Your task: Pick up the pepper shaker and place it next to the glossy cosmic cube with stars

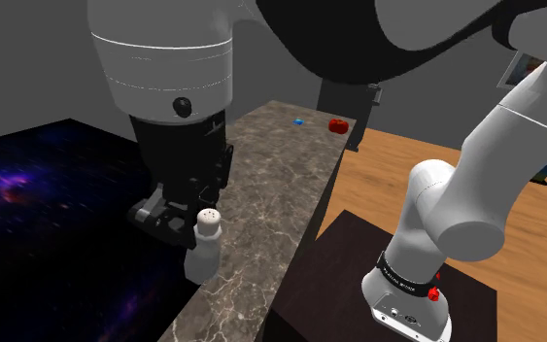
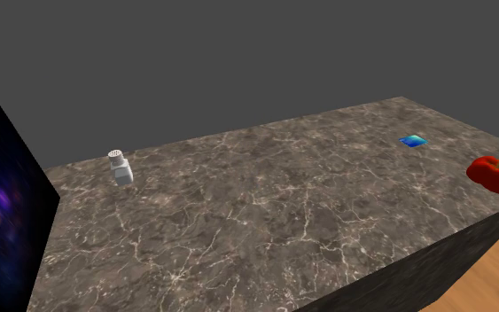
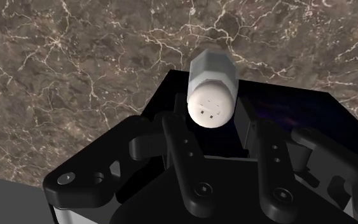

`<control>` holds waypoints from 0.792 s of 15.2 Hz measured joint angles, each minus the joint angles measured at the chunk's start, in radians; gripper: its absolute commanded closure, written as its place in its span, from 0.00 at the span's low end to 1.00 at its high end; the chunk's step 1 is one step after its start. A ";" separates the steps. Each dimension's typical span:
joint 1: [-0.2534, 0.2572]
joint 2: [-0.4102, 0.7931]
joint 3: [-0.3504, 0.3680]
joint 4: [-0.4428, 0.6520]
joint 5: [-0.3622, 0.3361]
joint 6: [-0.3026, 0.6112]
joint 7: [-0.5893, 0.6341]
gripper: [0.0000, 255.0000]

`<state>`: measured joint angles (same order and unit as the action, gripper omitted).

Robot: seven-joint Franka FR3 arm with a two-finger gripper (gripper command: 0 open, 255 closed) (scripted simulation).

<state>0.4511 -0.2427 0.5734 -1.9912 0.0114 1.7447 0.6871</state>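
The white pepper shaker [image 1: 205,245] with a holed round cap stands upright at the near end of the marble counter [image 1: 281,185], close to the big dark cosmic cube with stars [image 1: 48,223]. My black gripper [image 1: 188,231] comes down beside it and is shut on the shaker. In the wrist view the shaker [image 3: 212,95] sits between the two fingers [image 3: 179,149], cap toward the camera, with the cube's dark top [image 3: 292,114] under it. In the second exterior view the shaker [image 2: 120,167] is near the cube [image 2: 3,195] at the counter's left end.
A red pepper-like thing [image 2: 495,173] and a small blue square item [image 2: 412,141] lie at the counter's [image 2: 274,213] far end. The stand [image 1: 358,282] is a dark box on a wooden floor [image 1: 514,243] beside the counter.
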 measured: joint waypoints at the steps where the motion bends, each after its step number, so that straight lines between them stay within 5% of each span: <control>1: 0.000 0.001 0.001 -0.014 0.000 0.015 0.001 1.00; 12: 0.002 0.025 0.015 -0.138 -0.010 0.159 0.021 1.00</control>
<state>0.4531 -0.2177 0.5883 -2.1297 0.0016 1.9039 0.7082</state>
